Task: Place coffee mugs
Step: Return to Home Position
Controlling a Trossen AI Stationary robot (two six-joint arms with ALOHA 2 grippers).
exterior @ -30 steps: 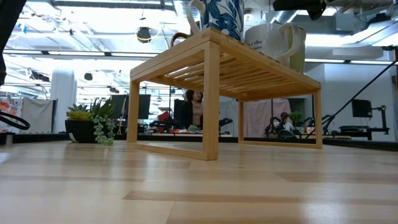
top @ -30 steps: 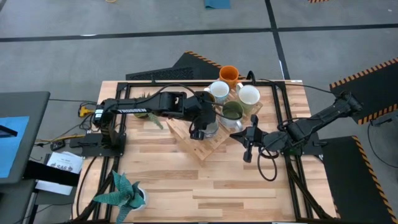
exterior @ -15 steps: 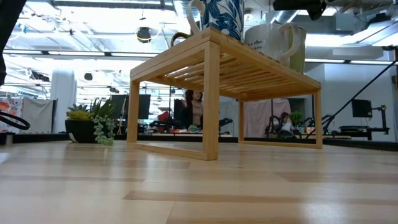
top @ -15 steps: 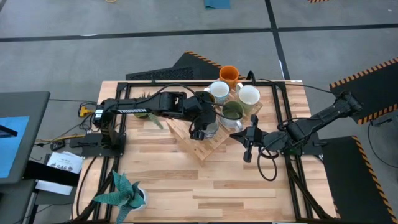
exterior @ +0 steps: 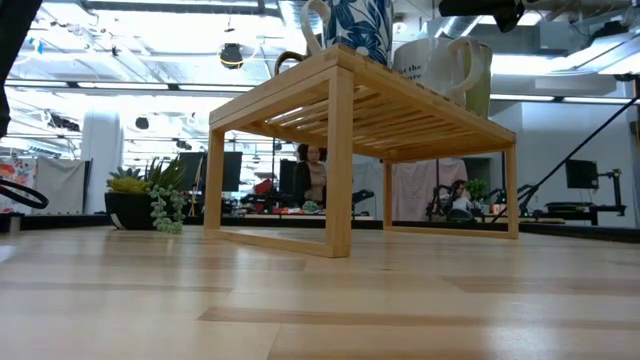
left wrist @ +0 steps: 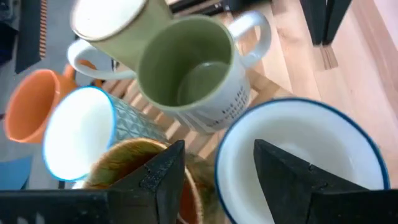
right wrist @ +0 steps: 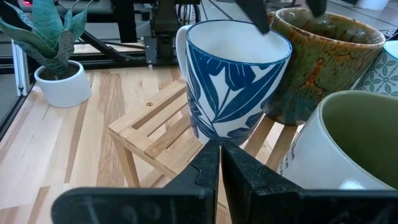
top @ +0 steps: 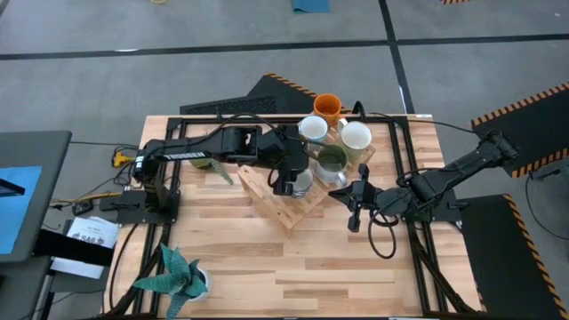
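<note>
Wooden table point(top: 267, 258) is carrying a slatted rack point(top: 286, 212), and the coffee mugs point(top: 332, 158) are all crowding on top of it, with the orange mug point(top: 327, 106) sitting at the far edge of the bunch. Left gripper point(left wrist: 219, 149) is hovering right above the blue-leaf mug point(right wrist: 231, 81), fingers spread apart and pinching nothing. Right gripper point(right wrist: 219, 149) is hanging just beside the rack, fingers pressed together.
</note>
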